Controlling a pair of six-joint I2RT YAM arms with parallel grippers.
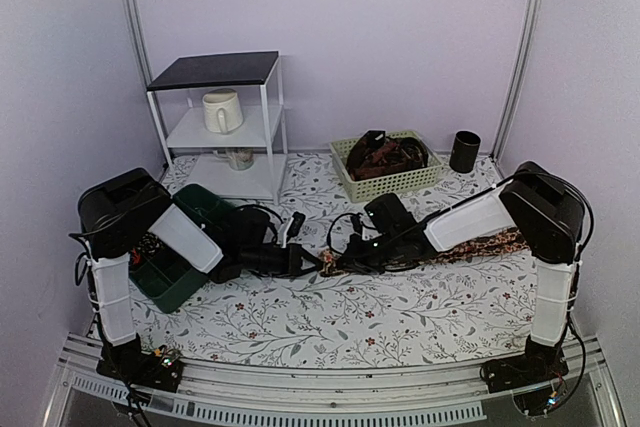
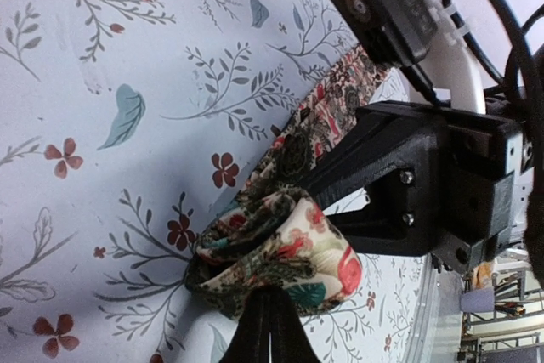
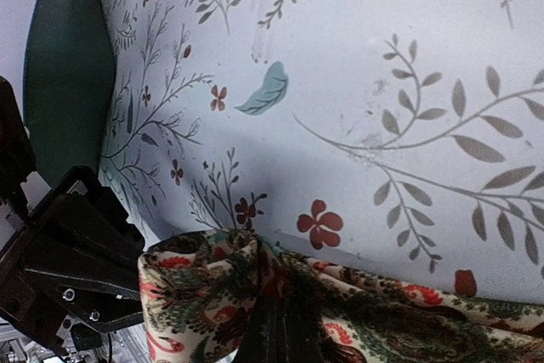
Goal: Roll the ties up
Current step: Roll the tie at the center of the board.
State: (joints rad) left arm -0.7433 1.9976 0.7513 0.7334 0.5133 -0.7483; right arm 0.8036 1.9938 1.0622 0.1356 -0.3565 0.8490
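Starting the coil at one end of the tie [image 1: 480, 245] looks like the step in hand. To do it well, I judge that one gripper should serve as the core and pinch the folded tip firmly. The other should feed fabric round it under light tension — slack here would give a loose, lopsided spiral. Each turn should stack edge on edge. The long tail must also slide freely over the tablecloth [image 1: 300, 327] without snagging on the right arm [image 1: 465, 219], which lies across it.

The left gripper [image 2: 269, 319] has its fingers closed on a bunched, doubled-over wad of the patterned fabric. In its wrist view the wad sits right at the fingertips and bulges toward 12 o'clock from them. The right gripper [image 3: 276, 333] is also clamped on the tie just beside the left one, and the two nearly touch at mid-table.

From that pinch the tie runs flat toward 3 o'clock in the overhead view, passing under the right arm. The other ties [image 1: 385, 155] lie heaped in the basket [image 1: 395, 187] at about 1 o'clock of the grippers — not yet rolled, by the look of them.
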